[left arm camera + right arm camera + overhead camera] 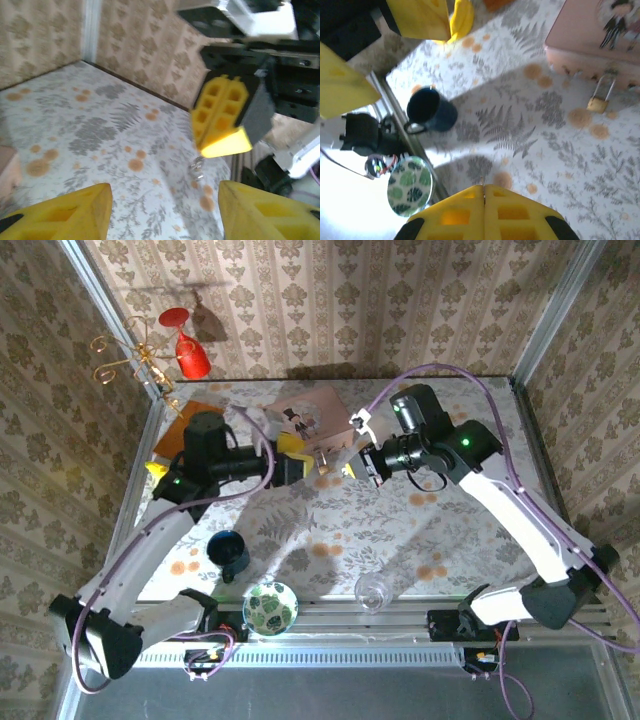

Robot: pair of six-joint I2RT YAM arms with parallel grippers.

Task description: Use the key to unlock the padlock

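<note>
Nearest you, a green bowl (270, 607) and a clear glass (372, 592) sit at the front edge of the surface (330, 530), with a dark blue mug (228, 552) just behind them. Further in, your left fingers (75, 212) stand apart with nothing between them. Facing them, your right fingers (465, 212) are pressed together on the key (481, 182), a thin metal sliver at the seam. Beyond, the padlock (598, 103) hangs at the front of the pink box (310, 418).

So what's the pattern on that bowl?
Round bowl: green leaves on white, clearest in right wrist view.
</note>
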